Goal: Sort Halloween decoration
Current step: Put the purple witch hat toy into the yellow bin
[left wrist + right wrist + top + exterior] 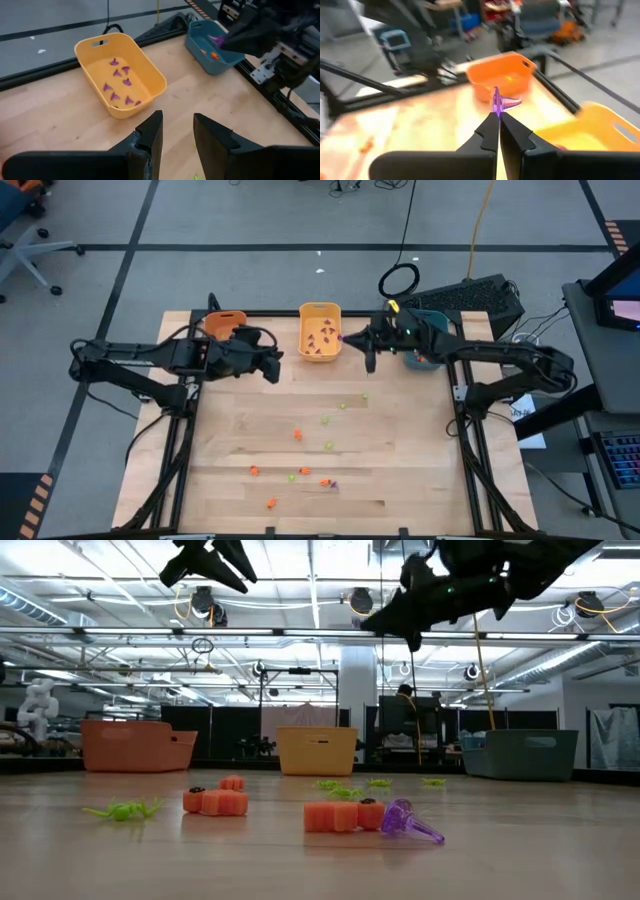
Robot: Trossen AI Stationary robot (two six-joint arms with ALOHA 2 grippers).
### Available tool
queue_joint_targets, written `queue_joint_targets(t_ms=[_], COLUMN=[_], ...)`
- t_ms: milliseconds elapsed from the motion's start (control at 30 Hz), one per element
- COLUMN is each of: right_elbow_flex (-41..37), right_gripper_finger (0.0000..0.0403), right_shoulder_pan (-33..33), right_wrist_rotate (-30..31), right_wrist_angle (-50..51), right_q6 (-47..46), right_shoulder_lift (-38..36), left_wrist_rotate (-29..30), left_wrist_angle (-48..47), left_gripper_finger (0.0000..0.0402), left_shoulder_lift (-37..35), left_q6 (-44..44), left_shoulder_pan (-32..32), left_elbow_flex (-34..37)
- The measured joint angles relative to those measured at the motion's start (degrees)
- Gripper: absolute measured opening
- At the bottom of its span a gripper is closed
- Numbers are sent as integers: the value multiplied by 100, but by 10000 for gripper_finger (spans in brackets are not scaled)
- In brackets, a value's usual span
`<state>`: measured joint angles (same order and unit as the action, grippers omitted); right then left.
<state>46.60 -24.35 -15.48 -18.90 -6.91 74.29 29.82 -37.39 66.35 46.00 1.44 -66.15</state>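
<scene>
Nearest the low camera, tiny orange plastic trinkets [338,816] and a purple one [408,822] lie on the wooden bench [400,480]. Raised beside the yellow oblong plastic bin [320,311], which holds purple trinkets, the right tool [498,116] pinches a small purple trinket [501,103]. The left tool [176,131] hangs spread, holding nothing, near the orange oblong plastic bin [226,323].

The high view looks straight down on the desk [400,470]. The low view skims level across it. Both wrist views share the yellow bin [150,80]

Bins [320,332] line far edge; scattered trinkets [325,420] mid-table.
</scene>
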Motion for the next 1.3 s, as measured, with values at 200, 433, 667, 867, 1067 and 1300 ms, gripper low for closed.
queue_joint_targets(t_ms=[200, 433, 667, 867, 1067, 1300], right_elbow_flex=[433, 1196, 2233, 3040, 3501, 3557], right_gripper_finger=[0, 0, 0, 0, 0, 0], right_shoulder_pan=[-511, -673, -672, -674, -681, -681], right_wrist_rotate=[-587, -576, -565, 71, 212, 209], right_wrist_angle=[401, 1101, 2057, 2758, 3290, 3769], right_q6=[27, 75, 692, 981, 1070, 1065], right_shoulder_lift=[495, 1239, 2096, 2818, 3326, 3538], left_wrist_rotate=[0, 20, -19, -85, -109, -109], left_wrist_angle=[2, 0, 6, 30, 50, 46], left_gripper_finger=[109, 109, 109, 109, 109, 109], left_shoulder_lift=[0, 2, 2, 2, 2, 4], left_q6=[17, 156, 175, 470, 471, 470], left_shoulder_pan=[-123, -212, -293, -292, -293, -294], left_elbow_flex=[0, 0, 0, 0, 0, 0])
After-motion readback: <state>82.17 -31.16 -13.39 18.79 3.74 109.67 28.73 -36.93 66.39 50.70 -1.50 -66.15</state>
